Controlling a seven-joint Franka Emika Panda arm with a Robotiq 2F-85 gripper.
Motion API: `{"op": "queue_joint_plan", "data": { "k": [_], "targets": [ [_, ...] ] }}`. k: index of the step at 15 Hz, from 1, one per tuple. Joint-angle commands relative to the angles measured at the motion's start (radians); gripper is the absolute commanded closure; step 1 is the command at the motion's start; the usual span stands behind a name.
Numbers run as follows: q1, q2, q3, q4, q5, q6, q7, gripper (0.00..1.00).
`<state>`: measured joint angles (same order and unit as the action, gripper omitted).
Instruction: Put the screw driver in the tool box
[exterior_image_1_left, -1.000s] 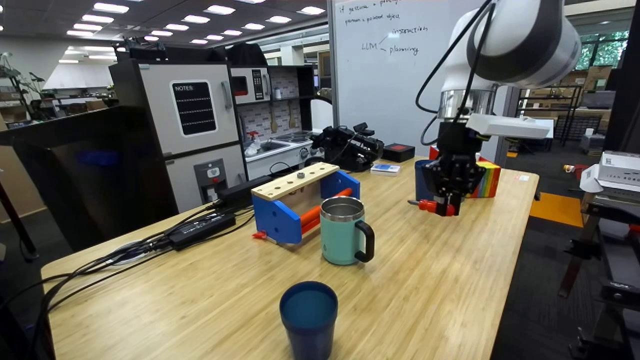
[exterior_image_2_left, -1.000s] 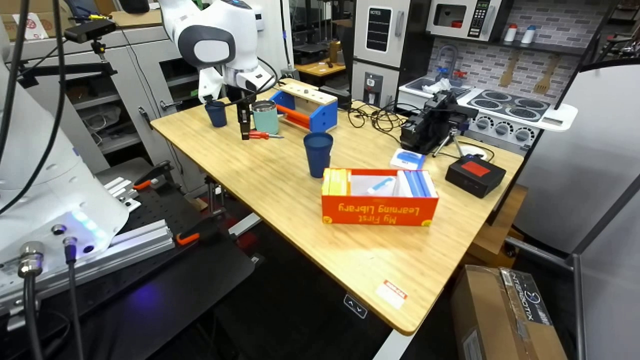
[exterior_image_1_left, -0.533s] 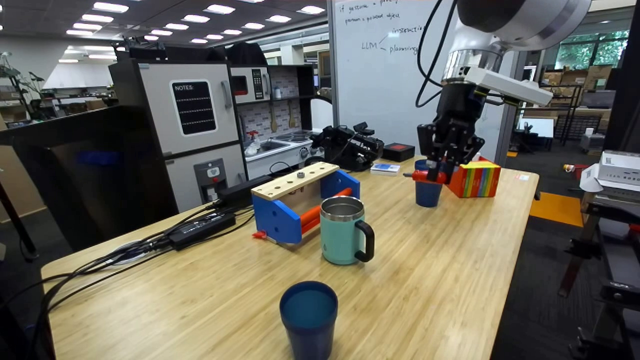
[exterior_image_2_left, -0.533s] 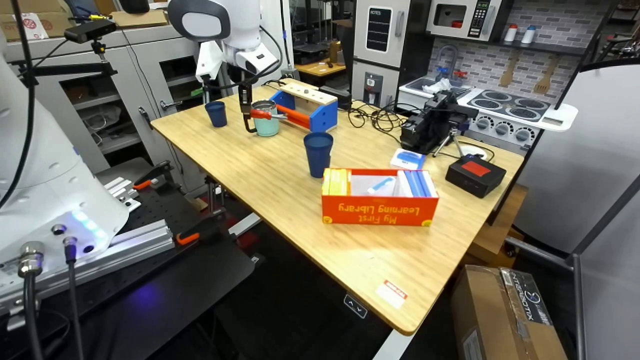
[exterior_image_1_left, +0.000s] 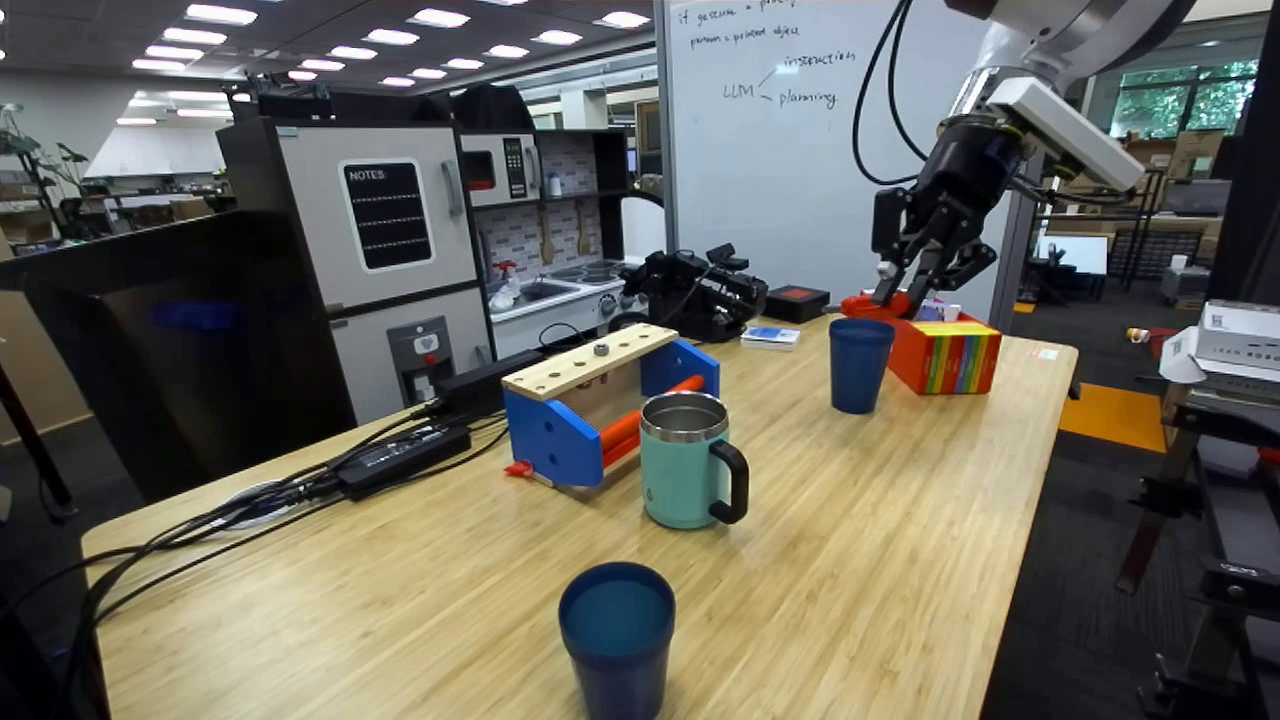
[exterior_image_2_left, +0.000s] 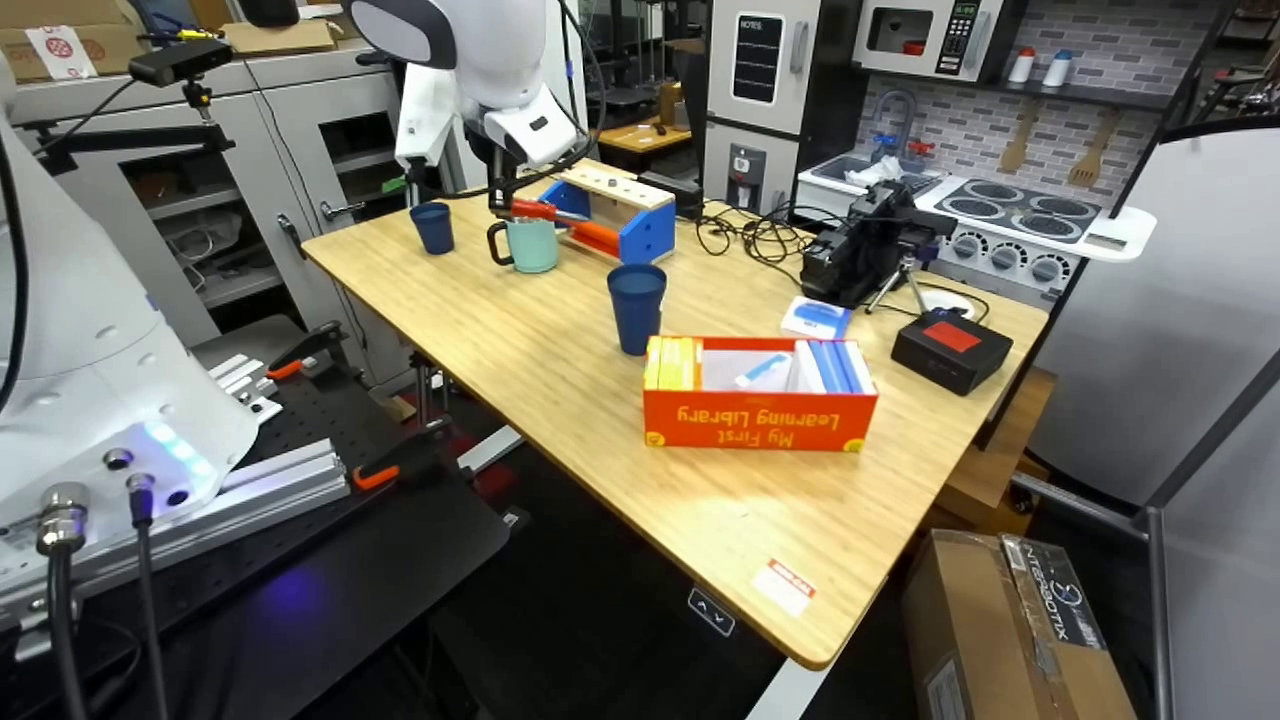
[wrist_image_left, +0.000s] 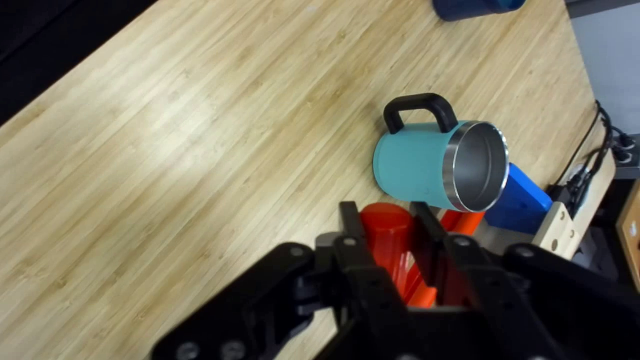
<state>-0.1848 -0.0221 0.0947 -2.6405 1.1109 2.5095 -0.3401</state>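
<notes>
One red screwdriver (wrist_image_left: 386, 227), pinched in your gripper (wrist_image_left: 386, 210): carry it clear of the mug (wrist_image_left: 425, 165), hold it level, lower slowly, let go only once supported.

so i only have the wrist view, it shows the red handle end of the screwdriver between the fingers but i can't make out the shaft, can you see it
Observer: Yes, in an exterior view the screwdriver shows its metal shaft, sticking out beyond the handle.
Operator: ok and i get one blue cup at the top edge of my picture, is there another
Observer: There is: in both exterior views a second blue cup stands upright near the red box.
</notes>
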Motion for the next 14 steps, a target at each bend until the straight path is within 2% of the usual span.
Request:
{"op": "queue_joint_plan", "data": {
  "k": [1,4,8,9,10,11,14],
  "targets": [
    [0.036,-0.018,-0.095,-0.019,0.093,-0.072,-0.103,0.93],
    [0.049,-0.009,-0.125,-0.03,0.142,-0.09,-0.153,0.93],
    [0.075,0.009,-0.131,-0.03,0.172,-0.096,-0.179,0.93],
    [0.082,0.009,-0.13,-0.032,0.176,-0.093,-0.189,0.93],
    [0.083,0.004,-0.131,-0.033,0.136,-0.08,-0.141,0.93],
    [0.086,0.004,-0.131,-0.034,0.135,-0.079,-0.142,0.71],
    [0.087,0.004,-0.134,-0.034,0.134,-0.079,-0.141,0.71]
  ]
}}
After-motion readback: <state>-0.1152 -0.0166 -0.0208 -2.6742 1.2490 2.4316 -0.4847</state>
